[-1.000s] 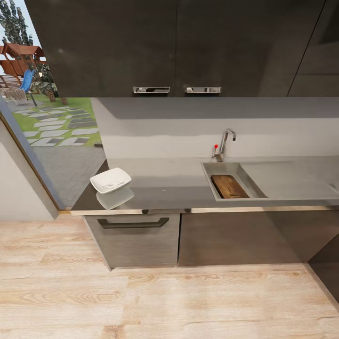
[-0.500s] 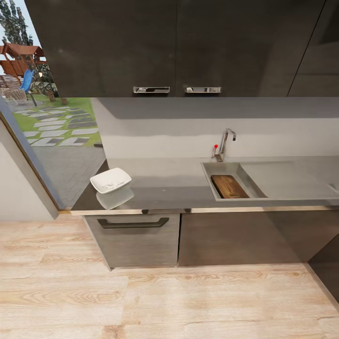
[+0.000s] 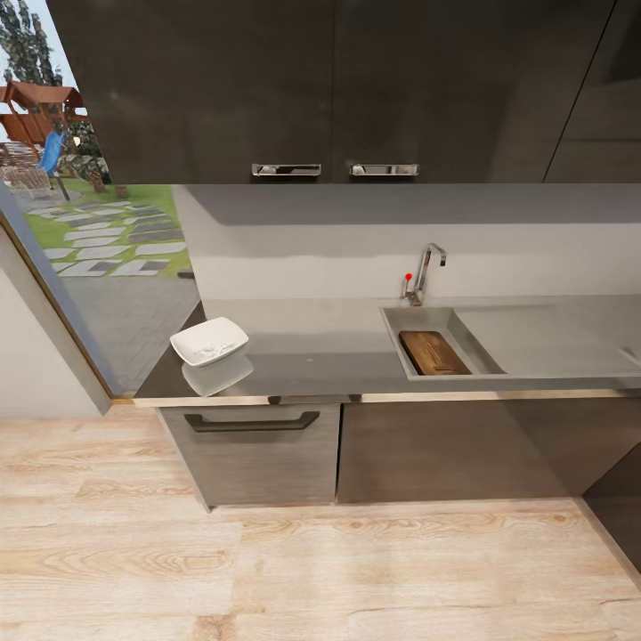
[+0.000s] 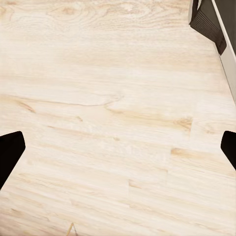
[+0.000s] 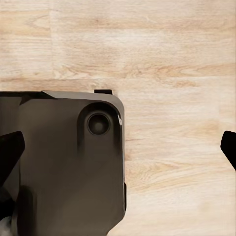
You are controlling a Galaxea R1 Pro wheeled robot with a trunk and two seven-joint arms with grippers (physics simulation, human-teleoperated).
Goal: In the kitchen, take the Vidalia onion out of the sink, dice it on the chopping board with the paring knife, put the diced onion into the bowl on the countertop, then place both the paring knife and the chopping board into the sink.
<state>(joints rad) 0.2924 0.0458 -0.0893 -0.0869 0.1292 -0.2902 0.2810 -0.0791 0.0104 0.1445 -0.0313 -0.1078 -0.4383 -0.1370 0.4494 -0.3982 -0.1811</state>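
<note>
Head view: countertop (image 3: pixel 338 343), dark grey and glossy, running under dark wall cabinets (image 3: pixel 329 89). Bowl (image 3: pixel 209 341), white and square, upright near the countertop's left end, with its pale reflection just below it; contents too small to tell. Sink (image 3: pixel 425 319) set into the countertop well to the right of the bowl, with the tap (image 3: pixel 425 271) behind it and the drainboard (image 3: pixel 543 338) to its right. Chopping board (image 3: pixel 434 352), brown wood, lying inside the basin. Knife and onion cannot be made out. Drawer (image 3: pixel 254 450) with a dark bar handle below the bowl. Light wood floor (image 3: pixel 294 570) in front; window (image 3: pixel 89 223) to a garden at left.

Left wrist view: left gripper (image 4: pixel 118 147), dark fingertips (image 4: pixel 10 150) at opposite edges, jaws wide, nothing between them, over wood floor.

Right wrist view: right gripper (image 5: pixel 118 147), jaws wide and holding nothing, over the floor and a dark robot base (image 5: pixel 69 157).
</note>
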